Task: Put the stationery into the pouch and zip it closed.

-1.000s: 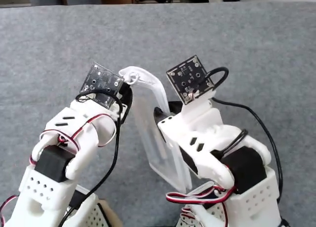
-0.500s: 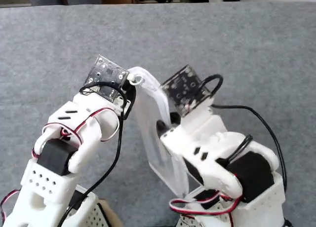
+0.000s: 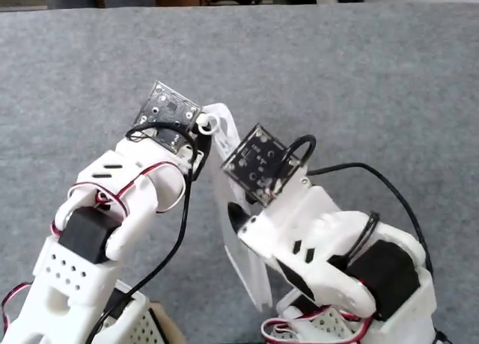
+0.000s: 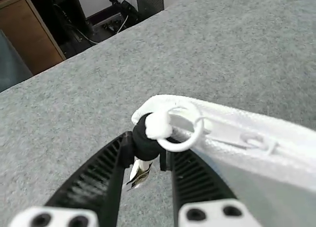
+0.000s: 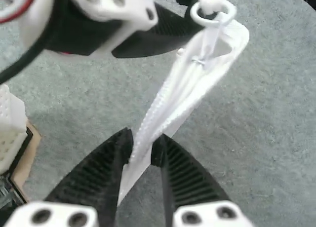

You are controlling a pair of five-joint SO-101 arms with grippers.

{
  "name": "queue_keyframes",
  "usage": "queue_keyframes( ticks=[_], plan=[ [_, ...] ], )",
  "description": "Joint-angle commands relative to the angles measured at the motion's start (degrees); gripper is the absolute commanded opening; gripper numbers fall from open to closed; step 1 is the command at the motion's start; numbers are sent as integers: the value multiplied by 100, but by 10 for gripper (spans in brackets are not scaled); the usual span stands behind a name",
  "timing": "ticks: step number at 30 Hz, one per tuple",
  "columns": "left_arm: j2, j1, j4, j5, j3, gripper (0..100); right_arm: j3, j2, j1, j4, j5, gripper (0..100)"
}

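Note:
The pouch (image 3: 248, 268) is clear plastic with a white zipped top edge, held up off the table between both arms. My left gripper (image 4: 146, 138) is shut on the zip pull (image 4: 159, 126), a black cord with a white bead and ring, at the pouch's far end (image 3: 222, 137). My right gripper (image 5: 140, 138) is shut on the pouch's zipper edge (image 5: 192, 84) farther along. Beyond it in the right wrist view are the ring (image 5: 213, 12) and the left gripper's black fingers (image 5: 148, 37). What lies inside the pouch cannot be made out.
Grey cloth (image 3: 389, 75) covers the table, with open room to the far side, left and right. A white block and cardboard edge (image 3: 146, 325) sit at the near edge by the left arm's base. Black cable (image 3: 389, 187) loops off the right arm.
The right arm has drawn back toward the near side and left along the pouch. The left gripper has shifted slightly right with the zip pull. The pouch has turned more edge-on.

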Motion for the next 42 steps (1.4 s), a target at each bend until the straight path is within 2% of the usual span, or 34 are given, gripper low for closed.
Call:
queue_keyframes(
  ticks=[1, 4, 7, 12, 16, 20, 26, 30, 37, 42],
  plan=[
    [79, 163, -149, -53, -259, 31, -224, 4, -299, 220, 413, 142],
    [79, 163, -141, -53, -242, 30, -585, 4, -299, 220, 853, 279],
    [79, 163, -114, -62, -233, 28, -1218, -22, -281, 220, 1011, 345],
    [53, 163, -9, -62, -277, 28, -2316, -303, -141, 220, 1002, 346],
    [35, 171, 123, -62, -330, 28, -2369, -330, 1002, 220, 1020, 346],
    [26, 391, 712, -62, -769, 28, -2264, -180, 1837, 79, 985, 346],
    [18, 1068, 1714, -413, -1789, 28, -1877, 734, 2400, -281, 985, 347],
    [18, 1165, 2154, -422, -2264, 28, -1833, 1464, 2752, -642, 985, 347],
    [-176, 1191, 2426, -571, -2299, 28, -1824, 2598, 2655, -527, 1037, 346],
    [-527, 1200, 2453, -844, -1859, 28, -1666, 2651, 1688, -281, 835, 346]
  ],
)
